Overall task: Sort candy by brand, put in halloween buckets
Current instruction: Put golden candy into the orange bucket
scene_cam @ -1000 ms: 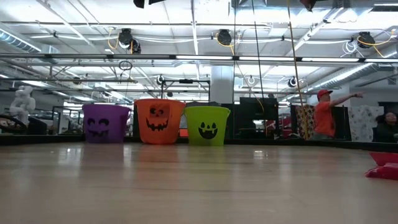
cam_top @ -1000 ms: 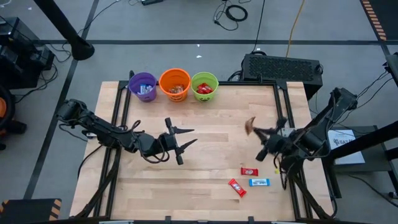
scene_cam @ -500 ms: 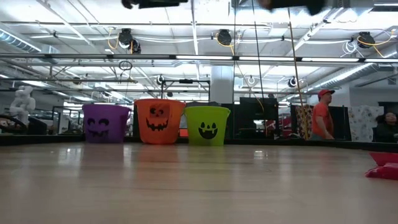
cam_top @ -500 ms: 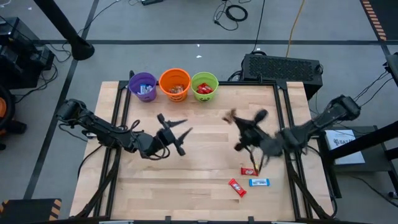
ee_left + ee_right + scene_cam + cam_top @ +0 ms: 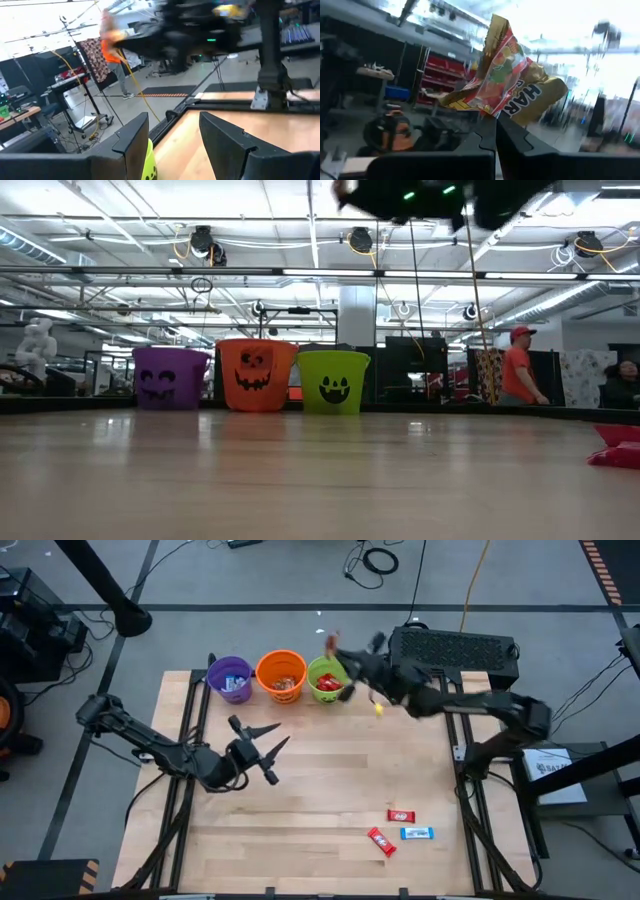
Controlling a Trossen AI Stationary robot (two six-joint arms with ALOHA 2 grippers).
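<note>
One candy packet (image 5: 505, 85) pinched between the right gripper's (image 5: 335, 652) clenched jaws.
It sticks out past the fingertips, above the green bucket (image 5: 329, 679) at the table's far edge; the left gripper (image 5: 262, 743) hangs spread and empty mid-table, three candies (image 5: 401, 830) lying close together.

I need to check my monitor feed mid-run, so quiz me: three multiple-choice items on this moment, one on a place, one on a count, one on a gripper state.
1. Where is the right gripper?
A. over the loose candies
B. by the green bucket
C. off the table's left side

2. How many loose candies lie on the table?
A. one
B. three
C. six

3. What is the left gripper doing?
A. open, empty
B. holding a bucket
C. holding a candy

Answers: 1 B, the high view shows it beside that bucket's rim. 2 B, three lie near the front right. 3 A, its fingers stand apart with nothing between.
</note>
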